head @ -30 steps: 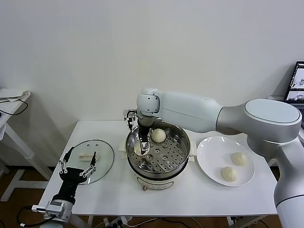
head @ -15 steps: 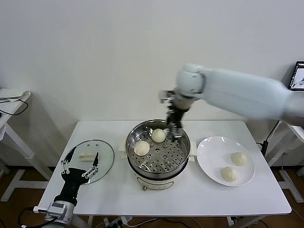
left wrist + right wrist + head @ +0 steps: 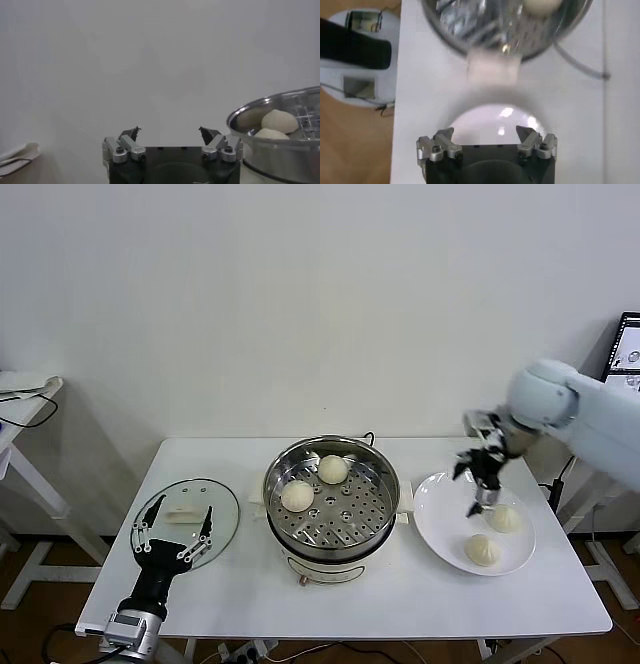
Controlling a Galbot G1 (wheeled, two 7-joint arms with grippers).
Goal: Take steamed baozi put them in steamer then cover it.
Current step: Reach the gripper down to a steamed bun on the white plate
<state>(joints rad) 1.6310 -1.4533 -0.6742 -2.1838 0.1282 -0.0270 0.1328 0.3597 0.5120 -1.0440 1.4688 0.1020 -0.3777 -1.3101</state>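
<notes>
Steamed baozi are split two and two: one pair (image 3: 297,495) (image 3: 333,469) sits on the perforated tray inside the steamer (image 3: 331,446), the other pair (image 3: 504,518) (image 3: 483,550) lies on the white plate (image 3: 437,524) to the steamer's right.

The right gripper (image 3: 476,484) hangs above the plate, just over the farther bun there, pointing down. Its fingers (image 3: 444,139) are spread apart and carry nothing; the right wrist view shows the plate's pale rim between them and the steamer's white handle beyond.

The left gripper (image 3: 172,536) is held high at the near left edge of the table (image 3: 420,604), its fingers (image 3: 131,133) likewise spread and empty, pointing toward the cover (image 3: 213,534). In its wrist view the steamer's steel wall and two buns show off to one side.

The cover lies flat on the table to the left of the steamer, white handle up, apart from the pot. The steamer stands uncovered at the table's middle.
</notes>
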